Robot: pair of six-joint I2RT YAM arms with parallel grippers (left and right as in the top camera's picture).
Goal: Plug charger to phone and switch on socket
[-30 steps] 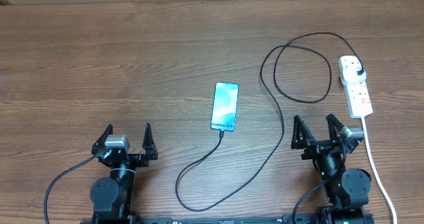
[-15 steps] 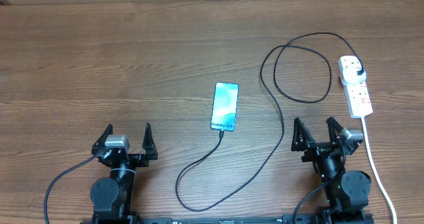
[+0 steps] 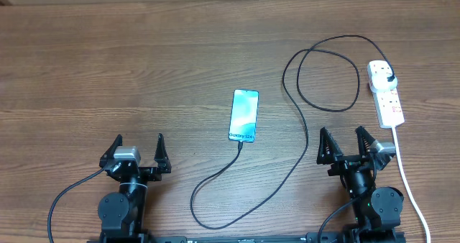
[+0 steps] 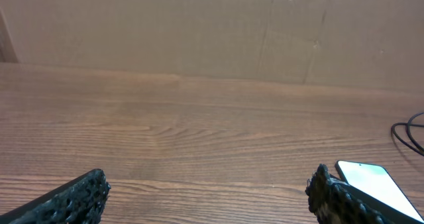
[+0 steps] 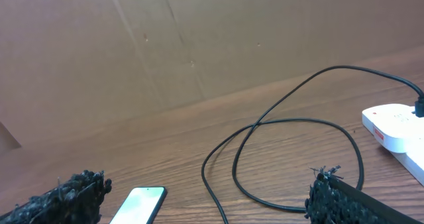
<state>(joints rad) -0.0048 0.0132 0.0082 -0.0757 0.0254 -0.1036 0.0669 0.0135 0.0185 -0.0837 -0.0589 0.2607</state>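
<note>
The right gripper [image 3: 340, 131], gaping wide and empty, should narrow first, then press the switch on the socket [image 3: 386, 93] ahead to its right.

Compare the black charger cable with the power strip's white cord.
The charger cable is black and thin; the white cord is thicker. The charger cable loops, crosses itself and sweeps round to the near end of the phone; the white cord runs almost straight toward the robot. The charger cable leaves the power strip by a black plug; the white cord comes from the strip's end. Both lie on the table.
</note>
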